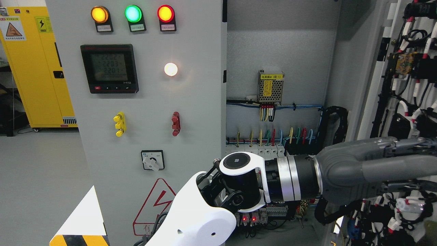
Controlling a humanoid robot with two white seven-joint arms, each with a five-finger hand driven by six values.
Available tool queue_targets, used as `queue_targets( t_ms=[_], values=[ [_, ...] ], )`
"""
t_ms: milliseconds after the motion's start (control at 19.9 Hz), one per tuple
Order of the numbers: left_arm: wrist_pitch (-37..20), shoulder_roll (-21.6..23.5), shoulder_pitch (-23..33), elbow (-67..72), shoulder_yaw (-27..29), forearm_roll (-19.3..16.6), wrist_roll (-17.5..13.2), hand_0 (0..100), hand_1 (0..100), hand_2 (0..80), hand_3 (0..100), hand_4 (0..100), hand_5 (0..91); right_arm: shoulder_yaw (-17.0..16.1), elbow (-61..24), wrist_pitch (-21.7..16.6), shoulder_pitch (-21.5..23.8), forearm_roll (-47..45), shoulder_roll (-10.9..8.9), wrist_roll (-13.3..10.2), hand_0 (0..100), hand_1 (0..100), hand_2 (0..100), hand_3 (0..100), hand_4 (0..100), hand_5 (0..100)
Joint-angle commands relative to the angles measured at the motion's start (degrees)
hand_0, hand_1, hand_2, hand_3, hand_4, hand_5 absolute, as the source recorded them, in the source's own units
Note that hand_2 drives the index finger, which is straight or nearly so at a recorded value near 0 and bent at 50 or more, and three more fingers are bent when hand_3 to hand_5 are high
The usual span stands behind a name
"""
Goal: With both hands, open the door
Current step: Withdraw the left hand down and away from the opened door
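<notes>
While the left arm (239,191) enters from the bottom edge left of centre and reaches across to the right, its grey hand (372,164) lies stretched against the inner face of the opened right door (403,102), which carries wiring and components. Fingers extended toward the right edge of the picture, fairly straight; fingertips run in among black cables (409,177), so whether they grip anything I cannot tell. Door is swung well out at the right; cabinet interior (280,51) exposed, with breakers (263,150) along its lower part. Left panel door (153,102) with lamps and meter (110,68) stands closed.

Risks, as judged: fingers could snag the loose wires on the door back and pull a connector; the forearm passes near the live breaker row. Right hand not visible.
</notes>
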Motion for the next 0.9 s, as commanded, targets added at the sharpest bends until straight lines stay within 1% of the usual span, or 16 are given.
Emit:
queue_targets(
  t_ms=[0, 150, 301, 401, 501, 652, 702, 852],
  values=[
    [-0.8, -1.3, -1.1, -0.3, -4.6, 0.2, 0.2, 12, 56, 0.0, 0, 0, 0.0, 0.7, 0.0, 0.0, 1.7, 0.0, -0.01, 0.0, 0, 50, 4, 0, 0, 0],
    [-1.8, -1.4, -1.4, 0.2, -5.7, 0.3, 0.2, 12, 56, 0.0, 0, 0, 0.0, 0.7, 0.0, 0.0, 1.7, 0.0, -0.01, 0.0, 0, 50, 4, 0, 0, 0],
    [-1.7, -1.2, -1.4, 0.9, -5.5, 0.0, 0.2, 12, 56, 0.0, 0, 0, 0.0, 0.8, -0.1, 0.0, 1.6, 0.0, -0.01, 0.0, 0, 50, 4, 0, 0, 0],
    [-1.4, -1.2, -0.8, 0.8, -4.9, -0.2, 0.2, 12, 56, 0.0, 0, 0, 0.0, 1.7, 0.0, 0.0, 1.6, 0.0, -0.01, 0.0, 0, 50, 4, 0, 0, 0],
    [-0.8, -1.0, 0.1, 0.5, -1.6, -0.7, 0.3, 12, 56, 0.0, 0, 0, 0.0, 1.7, -0.1, 0.0, 1.6, 0.0, -0.01, 0.1, 0, 50, 4, 0, 0, 0],
    [1.1, -0.3, 1.6, 0.0, 3.6, -4.4, 0.2, 12, 56, 0.0, 0, 0, 0.0, 1.7, -0.1, 0.0, 1.6, 0.0, -0.01, 0.0, 0, 50, 4, 0, 0, 0],
    [1.8, 0.2, 2.0, -0.3, 5.4, -5.1, 0.2, 12, 56, 0.0, 0, 0, 0.0, 1.7, -0.1, 0.0, 1.6, 0.0, -0.01, 0.0, 0, 50, 4, 0, 0, 0],
    [2.1, 2.5, 3.3, -2.7, 7.7, -5.2, 0.1, 12, 56, 0.0, 0, 0, 0.0, 1.7, -0.1, 0.0, 1.6, 0.0, -0.01, 0.0, 0, 50, 4, 0, 0, 0]
  ],
)
